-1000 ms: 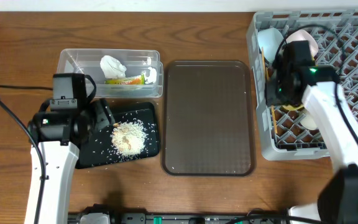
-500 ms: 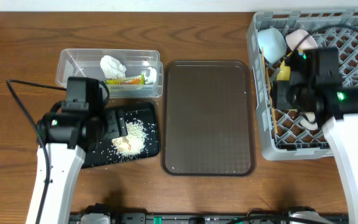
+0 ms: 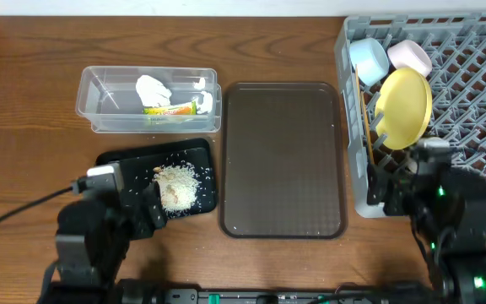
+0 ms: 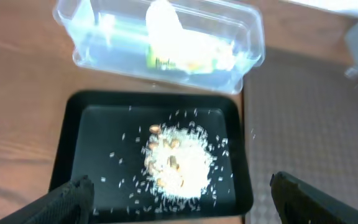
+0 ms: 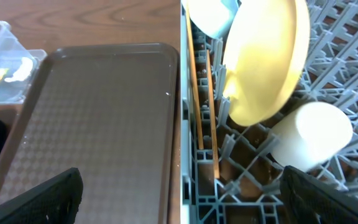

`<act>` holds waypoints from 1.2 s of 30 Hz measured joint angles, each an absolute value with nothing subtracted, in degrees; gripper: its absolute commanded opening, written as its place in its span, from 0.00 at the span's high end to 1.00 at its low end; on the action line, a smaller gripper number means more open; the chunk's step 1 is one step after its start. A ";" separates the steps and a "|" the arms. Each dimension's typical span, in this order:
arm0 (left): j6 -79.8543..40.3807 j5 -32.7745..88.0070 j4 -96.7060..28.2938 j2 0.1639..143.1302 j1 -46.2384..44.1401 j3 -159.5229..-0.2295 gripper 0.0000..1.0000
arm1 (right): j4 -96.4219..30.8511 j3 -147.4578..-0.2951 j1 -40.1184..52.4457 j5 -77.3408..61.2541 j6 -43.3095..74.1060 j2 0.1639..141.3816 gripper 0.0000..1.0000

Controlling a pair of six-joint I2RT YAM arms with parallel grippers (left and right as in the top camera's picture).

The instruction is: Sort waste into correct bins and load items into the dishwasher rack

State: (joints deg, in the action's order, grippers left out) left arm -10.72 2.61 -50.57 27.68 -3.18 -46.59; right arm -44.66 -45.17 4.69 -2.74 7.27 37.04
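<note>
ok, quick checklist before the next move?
1. Crumpled white tissue and green-and-yellow wrapper inside clear plastic tub: ok.
2. White rice pile on shallow black tray: ok, stray grains within its rim.
3. Round yellow plate leaning among pegs of grey lattice rack: ok.
4. Light blue bowl, pinkish bowl, white cup, wooden chopsticks in rack: ok.
5. Left fingers, right fingers open, empty: ok.

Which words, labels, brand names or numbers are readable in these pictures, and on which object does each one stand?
No text can be read in any view.
The wrapper in the clear tub: it has green and yellow print, but this is too small and blurred to read, also in the left wrist view.
Nothing else in view shows any lettering.
</note>
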 measured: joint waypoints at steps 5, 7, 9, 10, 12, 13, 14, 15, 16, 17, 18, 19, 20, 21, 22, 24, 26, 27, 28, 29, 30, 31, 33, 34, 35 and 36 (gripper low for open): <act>-10.72 2.61 -50.76 25.43 -3.18 -46.57 0.07 | -50.37 -44.34 4.69 -2.68 7.27 33.71 0.01; -10.72 2.61 -50.76 25.45 -3.18 -46.57 0.06 | -52.31 -44.27 4.69 -2.59 7.27 33.71 0.01; -10.72 2.61 -50.76 25.45 -3.18 -46.57 0.06 | -54.15 -44.10 4.69 -2.59 7.27 33.74 0.01; -10.72 2.61 -50.74 25.45 -3.18 -46.57 0.06 | -55.00 -44.05 4.69 -2.59 7.27 33.74 0.01; -10.72 2.61 -50.76 25.45 -3.18 -46.57 0.06 | -56.31 -44.03 4.69 -2.57 7.27 33.74 0.01; -10.72 2.61 -50.76 25.45 -3.18 -46.57 0.06 | -56.84 -44.03 4.69 -2.59 7.27 33.74 0.01; -10.72 2.61 -50.76 25.45 -3.18 -46.57 0.06 | -57.34 -44.03 4.69 -2.57 7.27 33.74 0.01; -10.72 2.61 -50.76 25.45 -3.18 -46.57 0.06 | -57.78 -44.03 4.69 -2.57 7.27 33.74 0.01; -10.72 2.61 -50.76 25.45 -3.18 -46.57 0.06 | -58.02 -44.03 4.69 -2.59 7.27 33.74 0.01; -10.72 2.61 -50.76 25.45 -3.18 -46.57 0.06 | -58.08 -44.03 4.69 -2.59 7.27 33.74 0.01; -10.72 2.61 -50.76 25.45 -3.18 -46.57 0.06 | -58.13 -44.03 4.69 -2.57 7.27 33.74 0.01; -10.72 2.61 -50.76 25.45 -3.18 -46.57 0.06 | -58.43 -44.03 4.69 -2.55 7.27 33.74 0.01; -10.72 2.61 -50.76 25.45 -3.18 -46.57 0.06 | -58.96 -44.03 4.69 -2.55 7.27 33.69 0.01; -10.72 2.61 -50.76 25.45 -3.18 -46.57 0.06 | -59.13 -43.92 4.69 -2.50 7.27 33.61 0.01; -10.72 2.61 -50.74 25.45 -3.18 -46.57 0.06 | -58.61 -43.66 4.69 -2.50 7.27 33.34 0.01; -10.72 2.61 -50.76 25.45 -3.18 -46.57 0.06 | -55.37 -42.52 4.73 -2.35 7.18 31.97 0.01; -10.72 2.61 -50.74 25.45 -3.18 -46.52 0.06 | -50.15 -40.64 4.73 -2.37 6.70 29.36 0.01; -10.72 2.61 -50.74 25.45 -3.18 -46.52 0.06 | -46.98 -39.29 4.73 -2.44 6.24 27.46 0.01; -10.72 2.61 -50.76 25.45 -3.18 -46.50 0.06 | -43.92 -37.74 4.73 -2.59 5.67 25.23 0.01; -10.72 2.61 -50.74 25.45 -3.18 -46.46 0.06 | -40.73 -35.97 4.73 -2.79 5.23 22.87 0.01; -10.72 2.61 -50.76 25.45 -3.18 -46.41 0.06 | -35.99 -32.82 4.73 -3.03 4.73 19.07 0.01; -10.72 2.61 -50.76 25.45 -3.18 -46.39 0.06 | -34.76 -31.70 4.73 -3.05 4.51 17.61 0.01; -10.72 2.61 -50.76 25.45 -3.18 -46.39 0.06 | -28.69 -26.98 4.73 -3.11 3.99 12.97 0.01; -10.72 2.61 -50.76 25.45 -3.18 -46.39 0.06 | -26.24 -24.67 4.73 -3.18 3.77 10.98 0.01; -10.72 2.61 -50.78 25.45 -3.18 -46.37 0.06 | -23.97 -22.74 4.73 -3.20 3.57 9.61 0.01; -10.72 2.61 -50.76 25.43 -3.18 -46.37 0.06 | -21.06 -20.73 4.71 -3.22 3.33 8.32 0.01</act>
State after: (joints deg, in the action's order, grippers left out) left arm -10.72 2.61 -50.76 25.43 -3.18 -46.37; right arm -21.06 -20.73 4.71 -3.22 3.33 8.32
